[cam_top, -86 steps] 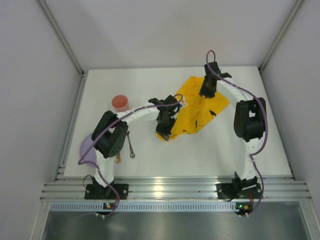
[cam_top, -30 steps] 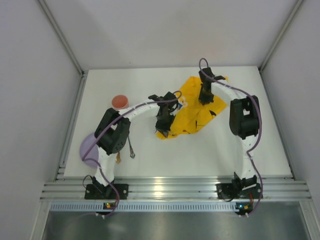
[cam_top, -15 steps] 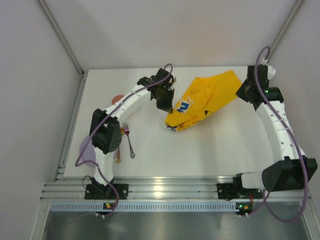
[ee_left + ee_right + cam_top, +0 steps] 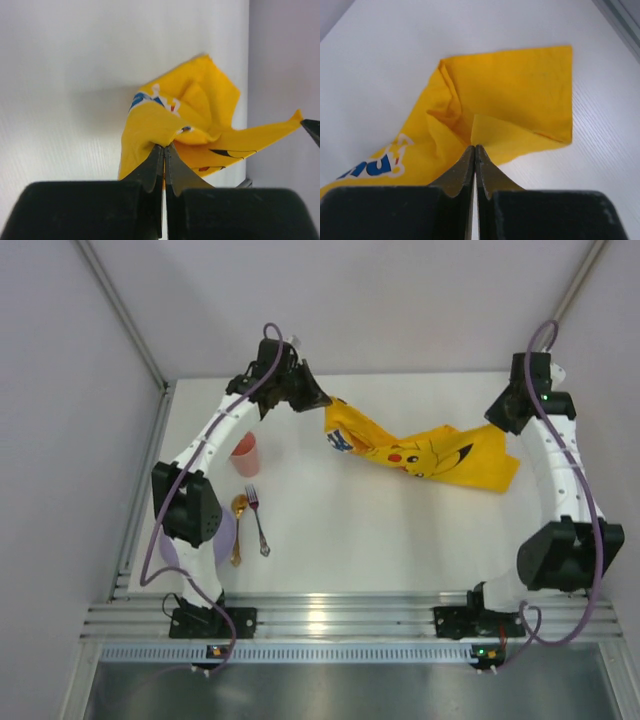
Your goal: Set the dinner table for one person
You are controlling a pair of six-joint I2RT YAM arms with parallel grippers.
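Note:
The yellow cloth with a cartoon print hangs stretched above the white dinner table, across its far half. My left gripper is shut on the cloth's left end; in the left wrist view the gripper pinches a fold of the cloth. My right gripper is shut on the cloth's right end; in the right wrist view the gripper pinches the cloth. A pink cup, a gold spoon, a fork and a lilac plate lie at the left.
Silver rails edge the table at the near side and at the left. Grey walls close in the back and both sides. The left arm's elbow hangs over the lilac plate.
Both grippers have lifted the cloth and pulled its ends apart: the left went to the back, the right to the far right. The cloth has gone from a crumpled heap to a stretched band.

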